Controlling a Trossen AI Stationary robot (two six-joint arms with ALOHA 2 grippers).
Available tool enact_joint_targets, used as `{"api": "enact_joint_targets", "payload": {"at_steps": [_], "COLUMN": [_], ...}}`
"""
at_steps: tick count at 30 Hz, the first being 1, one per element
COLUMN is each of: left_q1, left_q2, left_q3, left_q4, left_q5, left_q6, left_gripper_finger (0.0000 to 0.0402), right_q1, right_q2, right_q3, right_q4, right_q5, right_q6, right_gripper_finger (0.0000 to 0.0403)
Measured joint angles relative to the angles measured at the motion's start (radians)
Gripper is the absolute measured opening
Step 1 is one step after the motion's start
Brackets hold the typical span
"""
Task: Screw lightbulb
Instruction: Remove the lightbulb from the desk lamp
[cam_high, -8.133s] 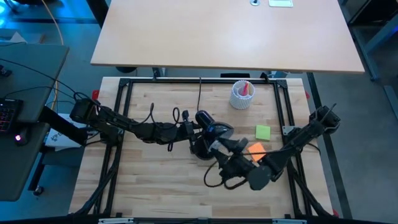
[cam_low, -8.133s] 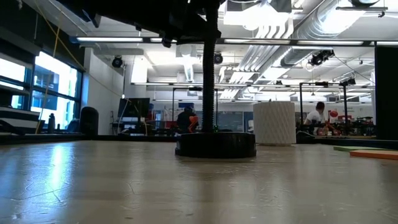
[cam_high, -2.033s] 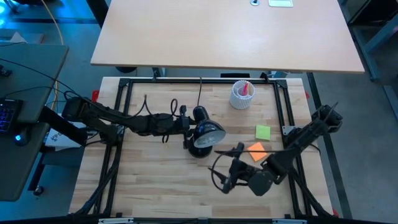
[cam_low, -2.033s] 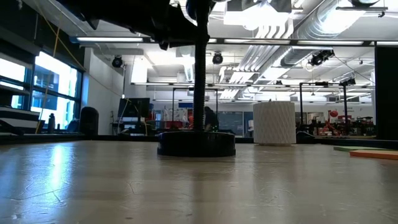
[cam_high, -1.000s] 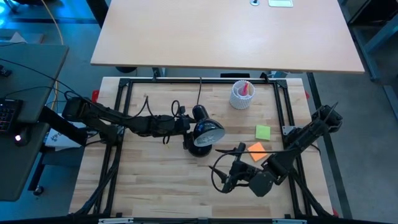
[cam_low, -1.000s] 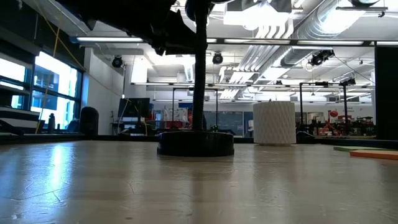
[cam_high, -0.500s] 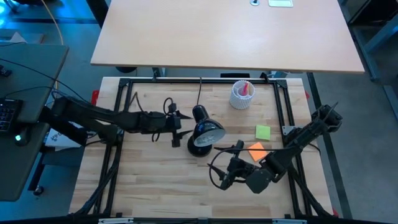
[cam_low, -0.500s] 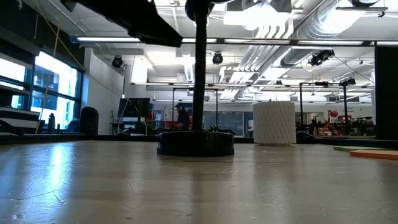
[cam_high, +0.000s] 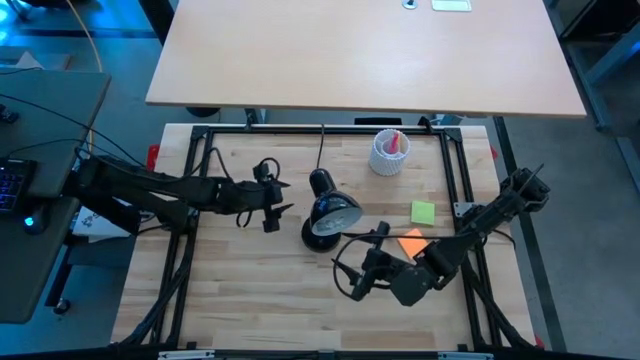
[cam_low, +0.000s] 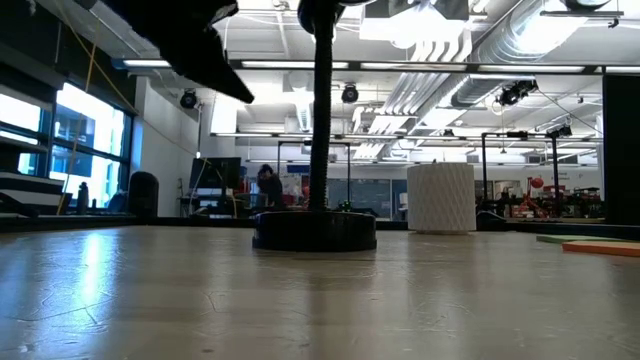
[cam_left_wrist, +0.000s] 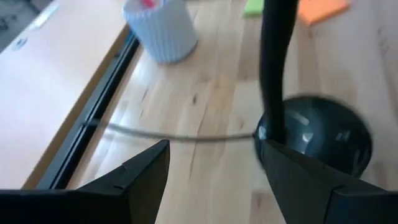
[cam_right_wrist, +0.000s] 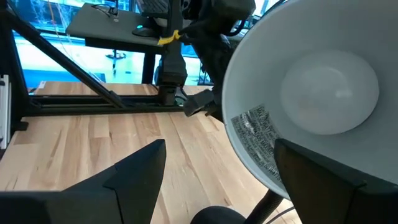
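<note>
I have the pale wooden plank surface (cam_high: 250, 290) under both arms, with the black desk lamp (cam_high: 330, 212) near its middle, standing on its round base (cam_low: 314, 230) with a thin upright stem. Its round shade has a white inside (cam_right_wrist: 261, 124), which faces my right wrist camera. Seated in the centre of that shade is the small white frosted lightbulb (cam_right_wrist: 329, 84); its screw base is hidden from me.

My right end effector (cam_high: 372, 262) sits just in front of the lamp, pointing sideways into the shade. Its two dark fingers (cam_right_wrist: 134, 180) are spread wide and hold nothing; the bulb is ahead of them, apart from both.

My left end effector (cam_high: 274, 207) is beside the lamp on its left, clear of it, fingers (cam_left_wrist: 134, 180) wide apart and empty, looking toward the lamp's stem and base.

Behind the lamp stands a white ribbed cup (cam_high: 389, 151). To the lamp's right lie a green sticky note (cam_high: 423, 212) and an orange one (cam_high: 412, 240).
</note>
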Motion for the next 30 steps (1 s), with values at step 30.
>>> {"api": "enact_joint_targets", "payload": {"at_steps": [30], "left_q1": [0.002], "left_q2": [-0.017], "left_q3": [-0.308], "left_q4": [0.777], "left_q5": [0.178], "left_q6": [-0.031], "left_gripper_finger": [0.0251], "right_q1": [0.001], "right_q2": [-0.008], "right_q3": [0.100], "right_q4": [-0.006], "right_q5": [0.147], "right_q6": [-0.243], "right_gripper_finger": [0.0298]}}
